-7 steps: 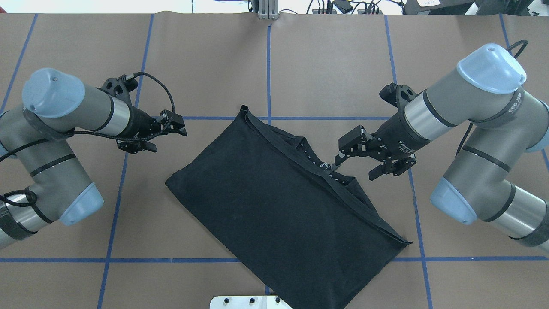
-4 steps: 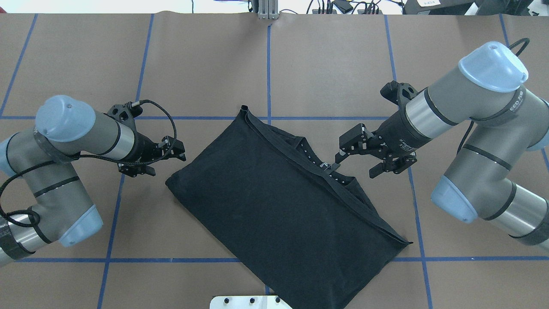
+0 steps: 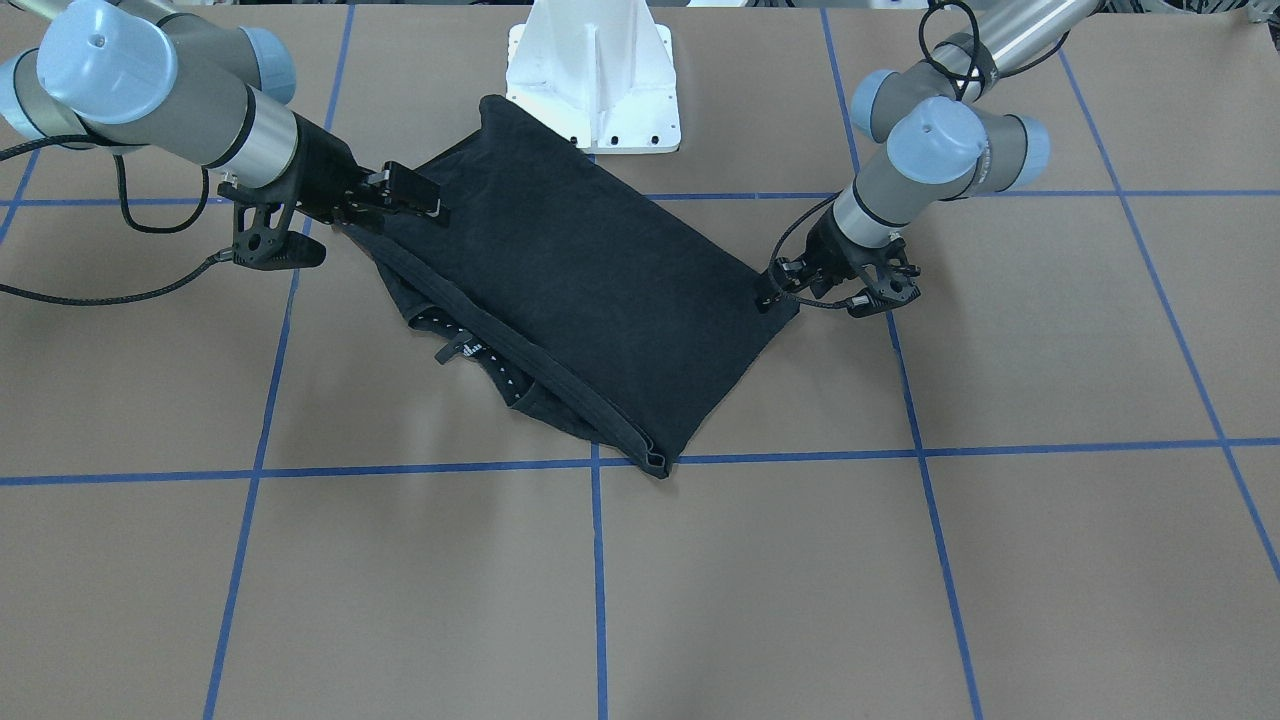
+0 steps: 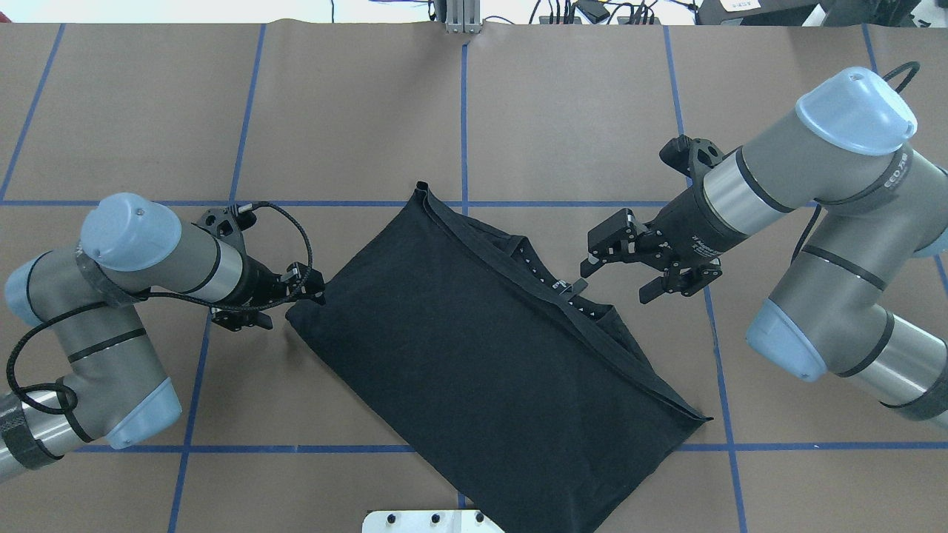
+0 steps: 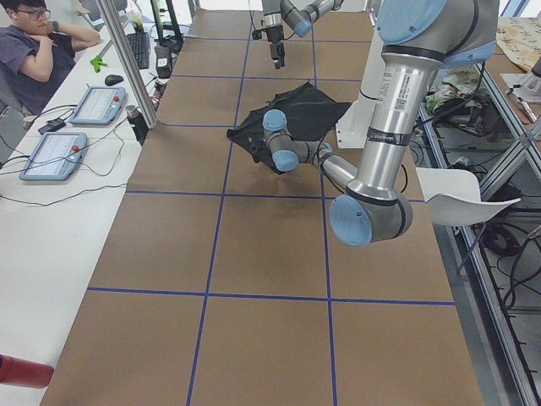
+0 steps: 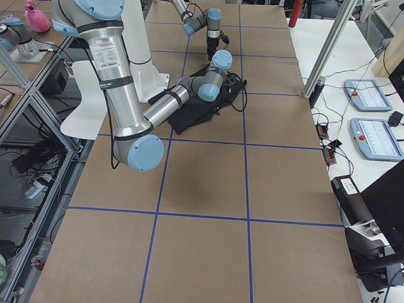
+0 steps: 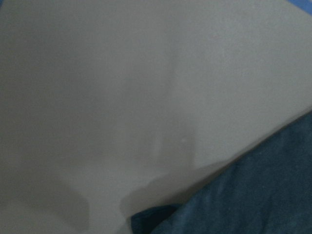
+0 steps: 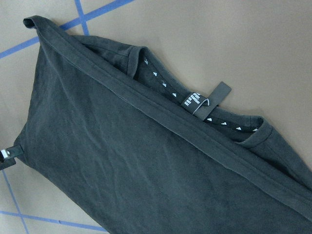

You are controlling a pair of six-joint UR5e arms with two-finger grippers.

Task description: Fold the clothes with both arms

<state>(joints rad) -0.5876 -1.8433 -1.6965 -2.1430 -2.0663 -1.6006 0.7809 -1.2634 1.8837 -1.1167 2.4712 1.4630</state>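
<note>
The black T-shirt [image 4: 474,348] lies folded in a slanted rectangle mid-table, back side up, with no print showing. Its collar and neck label [image 8: 195,100] peek out along the far right edge. My left gripper [image 4: 278,303] is down at the table by the shirt's left corner [image 3: 775,300]. It looks open, with one finger touching the cloth edge. The left wrist view shows only table and that shirt corner [image 7: 263,195]. My right gripper [image 4: 618,275] hovers open just right of the collar, holding nothing. The right wrist view looks down on the shirt [image 8: 122,161].
The white mount plate [image 3: 595,60] stands at the robot's side, touching the shirt's near corner. Blue tape lines [image 4: 464,111] grid the brown table. In the left side view a person [image 5: 34,46] sits at a side desk with tablets [image 5: 52,155].
My left arm has swung toward the robot's side and lowered, bringing its gripper to the shirt's left corner. The right arm and the shirt have barely moved.
</note>
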